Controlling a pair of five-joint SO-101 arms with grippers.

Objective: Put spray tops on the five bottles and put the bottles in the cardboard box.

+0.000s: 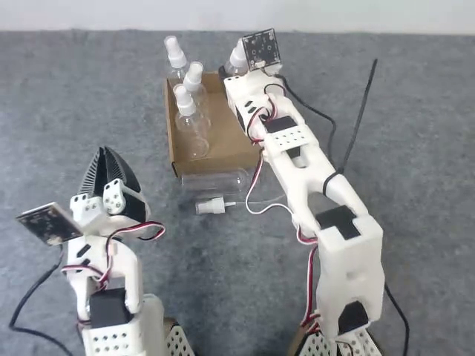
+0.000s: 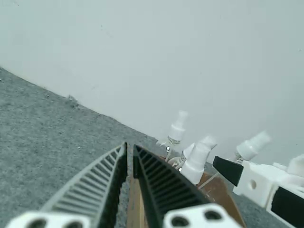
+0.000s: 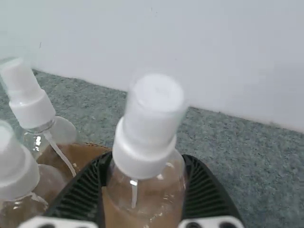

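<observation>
- Left claw (image 1: pixel 105 154): black ribbed fingers, wedge-shaped, pressed together with nothing between them. It is held well above the near left of the grey felt-like mat (image 1: pixel 89 96), well apart from the box.
- Loose top (image 1: pixel 210 205): white plastic spray head with a thin clear tube, lying flat on the mat between the two arms.
- Lying bottle (image 1: pixel 215 179): clear plastic cylinder with no top, on its side. It is just beyond the loose top and just beside the box's near edge.
- Box (image 1: pixel 223 148): shallow brown cardboard tray, rectangular, flat on the mat, floor mostly bare.
- Front bottle (image 1: pixel 194 132): clear, round-shouldered, white spray top on. It stands upright in the box by the left wall.
- Mid bottle (image 1: pixel 193 76): same kind, capped, right behind the front one.
- Back bottle (image 1: pixel 174 52): capped, at the box's far left corner; cannot tell if it is inside.
- Right claw (image 3: pixel 146 161): ribbed black fingers clamped around the held bottle (image 3: pixel 147 137), which is clear with a white cylindrical top and upright at the box's far right corner.
- Wall (image 3: pixel 213 47): plain, smooth and pale, behind everything.
</observation>
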